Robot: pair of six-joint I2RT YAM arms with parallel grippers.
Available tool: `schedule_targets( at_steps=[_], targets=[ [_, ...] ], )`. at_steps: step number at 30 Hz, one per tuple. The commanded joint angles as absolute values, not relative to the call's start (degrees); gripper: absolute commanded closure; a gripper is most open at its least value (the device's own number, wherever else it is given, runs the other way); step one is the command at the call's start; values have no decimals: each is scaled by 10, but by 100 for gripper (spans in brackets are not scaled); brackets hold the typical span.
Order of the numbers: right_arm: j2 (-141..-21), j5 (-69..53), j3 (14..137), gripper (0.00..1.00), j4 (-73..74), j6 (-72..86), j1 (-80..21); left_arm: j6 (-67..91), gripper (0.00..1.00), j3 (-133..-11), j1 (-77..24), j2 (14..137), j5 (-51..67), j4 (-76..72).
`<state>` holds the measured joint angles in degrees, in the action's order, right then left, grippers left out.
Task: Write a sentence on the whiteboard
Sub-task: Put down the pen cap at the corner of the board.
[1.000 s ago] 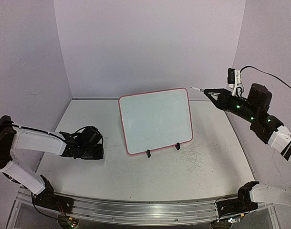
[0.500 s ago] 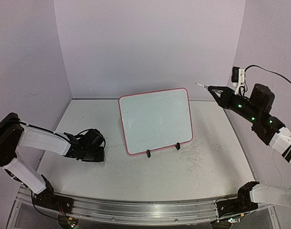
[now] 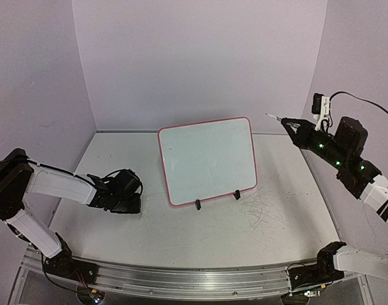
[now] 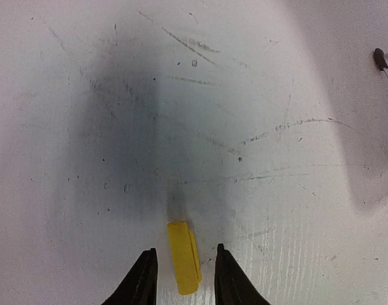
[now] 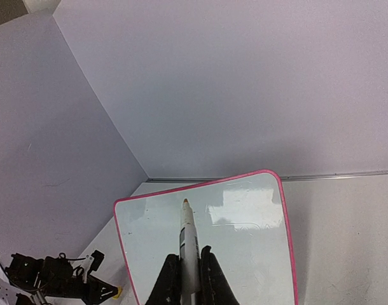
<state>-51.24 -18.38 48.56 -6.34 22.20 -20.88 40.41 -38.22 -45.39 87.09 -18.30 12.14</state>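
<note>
The whiteboard, glossy white with a pink rim, leans on its black wire stand mid-table; it also shows in the lower middle of the right wrist view. The sentence does not show on its face in these views. My right gripper hangs in the air to the right of the board's top corner, shut on a white marker whose orange tip points at the board. My left gripper is low on the table at the left. Its jaws stand open on either side of a yellow cap lying on the table, with a gap on each side.
Grey scratch marks cover the tabletop right of the stand's feet. Purple walls close the back and both sides. One stand foot shows ahead and to the right of the left gripper.
The left jaws have parted from the yellow cap, which now lies free between them. The right gripper has drifted right, away from the board, still holding the marker.
</note>
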Motion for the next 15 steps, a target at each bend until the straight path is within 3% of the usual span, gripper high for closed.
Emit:
schedule_targets(
  at_steps=[1, 7, 15],
  targets=[
    [-505, -160, 490, 100, -68, 209, -207, 397, 63, -434, -453, 842, -213, 165],
    [-499, -87, 496, 100, -3, 153, -208, 384, 41, -448, -441, 725, -228, 217],
    [-508, -57, 500, 100, 29, 139, -209, 351, 14, -440, -424, 656, -215, 195]
  ],
)
